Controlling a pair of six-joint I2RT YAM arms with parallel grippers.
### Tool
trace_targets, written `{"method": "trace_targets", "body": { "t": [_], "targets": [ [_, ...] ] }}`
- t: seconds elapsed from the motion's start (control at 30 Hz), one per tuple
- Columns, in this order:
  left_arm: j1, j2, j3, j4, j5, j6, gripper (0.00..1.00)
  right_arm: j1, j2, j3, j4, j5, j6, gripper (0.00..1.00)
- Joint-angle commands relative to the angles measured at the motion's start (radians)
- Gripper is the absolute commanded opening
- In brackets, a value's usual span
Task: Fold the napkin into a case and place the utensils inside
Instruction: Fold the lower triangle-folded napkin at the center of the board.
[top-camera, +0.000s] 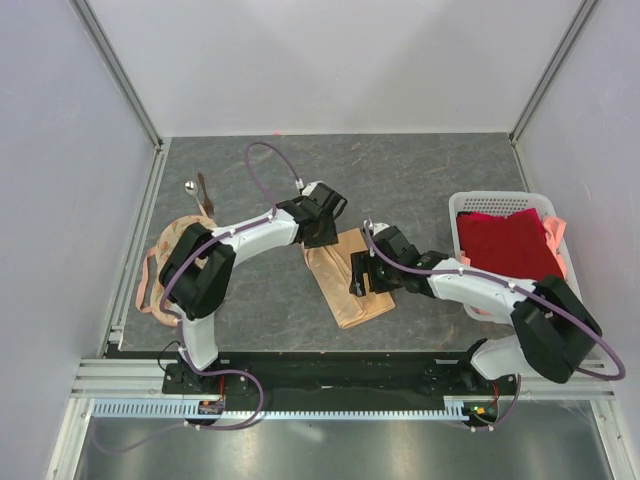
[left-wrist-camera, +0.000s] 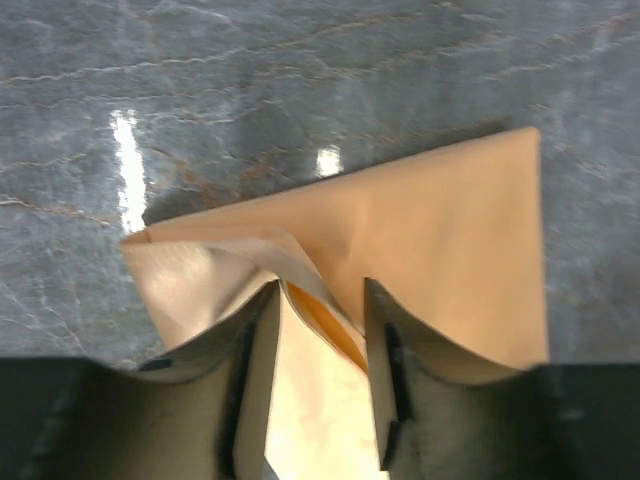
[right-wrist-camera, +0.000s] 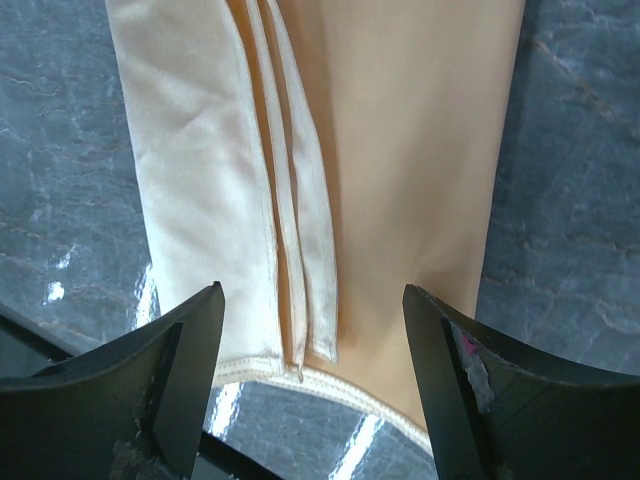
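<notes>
Peach napkin (top-camera: 350, 282) lies folded long, mid table (top-camera: 420, 170). Your left gripper (left-wrist-camera: 320, 300) and right gripper (right-wrist-camera: 312, 292) stand open over it. Folding looks done, so next fetch the spoon (top-camera: 190, 187) and stick (top-camera: 204, 192) from the far left corner.

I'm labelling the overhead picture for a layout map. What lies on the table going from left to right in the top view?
On the left a cream cloth with pink trim → the folded peach napkin → the white basket holding a red cloth.
</notes>
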Motion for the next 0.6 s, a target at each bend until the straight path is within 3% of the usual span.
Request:
{"method": "trace_targets", "body": {
  "t": [0.0,0.07,0.1,0.27,0.4,0.5,0.57],
  "targets": [
    [0.001,-0.091,0.010,0.051,0.105,0.079,0.52,-0.022,0.082,0.091,0.053,-0.014,-0.060,0.80],
    [0.006,-0.114,0.021,0.046,0.142,0.105,0.74,-0.031,0.121,0.110,0.061,-0.029,-0.065,0.80],
    [0.007,-0.129,0.030,0.042,0.183,0.113,0.80,-0.034,0.129,0.120,0.070,-0.032,-0.063,0.80],
    [0.042,-0.174,0.056,-0.018,0.219,0.153,0.78,-0.054,0.199,0.176,0.100,-0.077,-0.085,0.79],
    [0.139,-0.249,-0.027,-0.015,0.263,0.179,0.56,-0.057,0.277,0.254,0.111,-0.078,-0.109,0.79],
    [0.209,-0.260,-0.071,0.000,0.334,0.176,0.24,-0.062,0.334,0.318,0.116,-0.068,-0.124,0.80],
    [0.236,-0.251,-0.100,0.023,0.369,0.164,0.13,-0.065,0.362,0.370,0.116,-0.069,-0.132,0.80]
  ]
}}
